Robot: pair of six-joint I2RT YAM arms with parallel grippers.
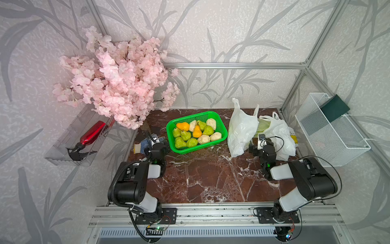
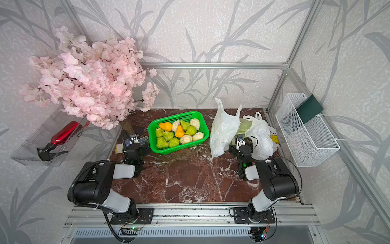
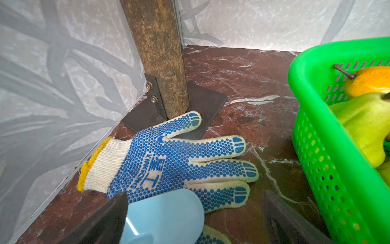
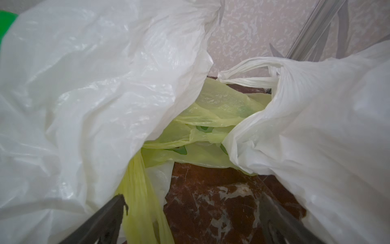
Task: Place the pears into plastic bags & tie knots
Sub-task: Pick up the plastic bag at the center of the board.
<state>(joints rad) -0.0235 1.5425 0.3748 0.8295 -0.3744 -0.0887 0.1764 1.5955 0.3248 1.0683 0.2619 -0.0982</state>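
Note:
Several green, cream and orange pears [image 1: 197,132] [image 2: 179,132] lie in a green mesh basket [image 1: 187,116] at mid-table. To its right slump two white plastic bags [image 1: 240,128] [image 1: 280,135], with a yellow-green bag [image 1: 262,125] [image 4: 221,105] flat between them. My right gripper [image 1: 258,145] [image 4: 193,209] is open low between the white bags, and a yellow-green handle strip [image 4: 139,190] lies beside one finger. My left gripper [image 1: 155,145] [image 3: 193,198] is open left of the basket, over a blue-dotted glove [image 3: 168,160]. A pale blue rounded piece shows between its fingers. No knots show.
A pink blossom tree [image 1: 118,80] fills the back left corner, its trunk [image 3: 160,52] on a metal foot plate just beyond the glove. A white wire basket [image 1: 329,131] hangs on the right wall. A clear tray with a red spray bottle [image 1: 92,131] hangs on the left wall.

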